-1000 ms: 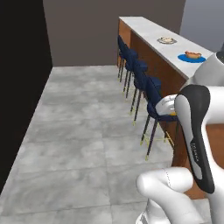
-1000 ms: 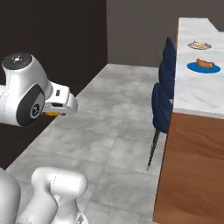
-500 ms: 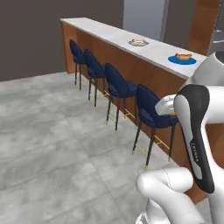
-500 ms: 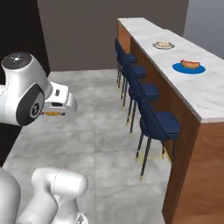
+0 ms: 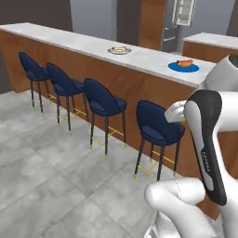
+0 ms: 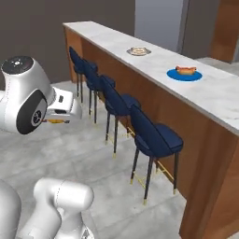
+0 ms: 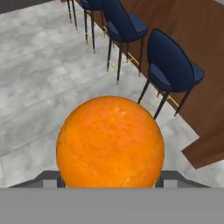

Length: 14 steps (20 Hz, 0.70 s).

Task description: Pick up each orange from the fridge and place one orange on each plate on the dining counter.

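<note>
The arm carries a bright orange (image 7: 110, 142) between its fingers, high over the grey tiled floor (image 5: 42, 176) and short of the long worktop (image 6: 212, 95). In the hand view the fruit sits squarely in the grip, with the dark tips of the fingers (image 7: 171, 177) pinching it at either side; a sliver of it also shows at the hand in the right base view.

From left to right along the marbled worktop, seen from the left base view: a pale plate (image 5: 119, 50) with a small cream-coloured bite on it, then, well apart, a blue plate (image 5: 183, 67) with a reddish one. Four dark blue stools (image 5: 101, 100) stand in a row along the wooden side below.

What could go wrong:
- The orange is round and smooth, so a slack or off-centre grip could let it slip and drop to the floor, where it would likely roll under the stools.
- The stools stand between the robot and the plates; a low reach could knock a seat back.
- Each plate already bears food, leaving less bare surface. Released carelessly, the orange could roll off a flat plate and along the worktop.
- Putting it on a plate meant for the other orange would leave one plate without.

The orange looks evenly coloured, lightly dimpled and unmarked.
</note>
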{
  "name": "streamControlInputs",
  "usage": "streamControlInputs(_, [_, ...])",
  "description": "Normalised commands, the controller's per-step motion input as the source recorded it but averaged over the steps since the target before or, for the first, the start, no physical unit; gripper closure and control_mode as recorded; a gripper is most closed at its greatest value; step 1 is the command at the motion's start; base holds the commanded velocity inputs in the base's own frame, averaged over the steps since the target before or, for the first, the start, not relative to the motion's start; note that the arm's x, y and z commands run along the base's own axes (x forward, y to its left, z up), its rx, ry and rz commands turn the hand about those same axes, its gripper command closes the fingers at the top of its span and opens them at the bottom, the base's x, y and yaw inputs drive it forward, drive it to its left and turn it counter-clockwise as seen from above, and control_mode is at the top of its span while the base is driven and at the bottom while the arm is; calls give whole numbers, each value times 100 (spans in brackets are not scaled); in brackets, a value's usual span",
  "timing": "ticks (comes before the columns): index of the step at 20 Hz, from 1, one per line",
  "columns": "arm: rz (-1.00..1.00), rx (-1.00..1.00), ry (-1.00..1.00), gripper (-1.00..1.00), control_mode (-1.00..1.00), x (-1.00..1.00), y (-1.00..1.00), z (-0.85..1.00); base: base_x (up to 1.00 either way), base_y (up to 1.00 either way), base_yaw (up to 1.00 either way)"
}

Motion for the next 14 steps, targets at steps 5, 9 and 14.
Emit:
streamControlInputs(5, [0,0,0,100,100,0,0,0,80,100,-59])
streamControlInputs(9, [0,0,0,100,100,0,0,0,65,94,-61])
streamControlInputs(14, [0,0,0,100,100,0,0,0,58,92,-61])
